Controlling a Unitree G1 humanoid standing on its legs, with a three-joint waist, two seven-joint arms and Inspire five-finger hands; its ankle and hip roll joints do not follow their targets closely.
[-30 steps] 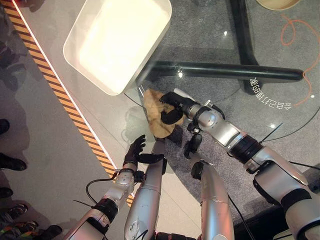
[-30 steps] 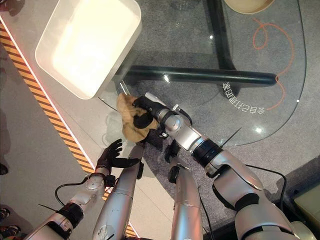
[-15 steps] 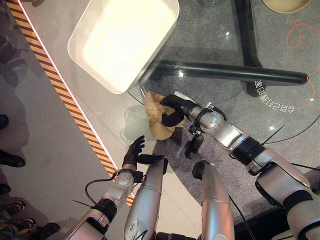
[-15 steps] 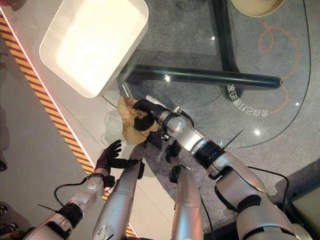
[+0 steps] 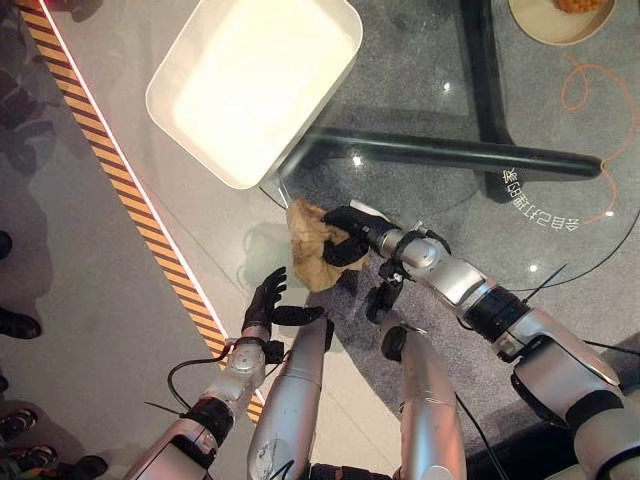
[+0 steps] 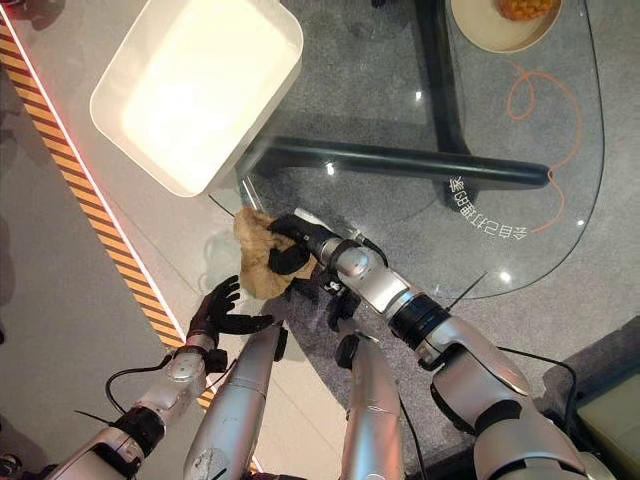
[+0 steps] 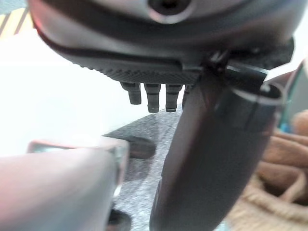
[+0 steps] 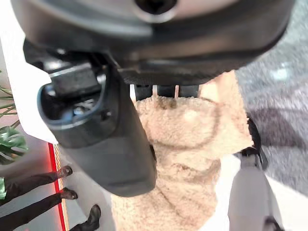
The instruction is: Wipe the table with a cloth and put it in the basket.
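- Centre frame: robot's right hand (image 5: 345, 232) w/ fingers curled round a crumpled tan fleece cloth (image 5: 312, 245), held up in the air over the near edge of the round glass table (image 5: 560, 150).
- Upper left: white rectangular plastic basket (image 5: 190, 140) sits just beyond the cloth, empty; the drop is not yet made.
- Lower left: left hand (image 5: 268, 305) hangs off the table, fingers spread, holding nothing.
- Top right: beige plate w/ food (image 6: 500, 20), well apart.
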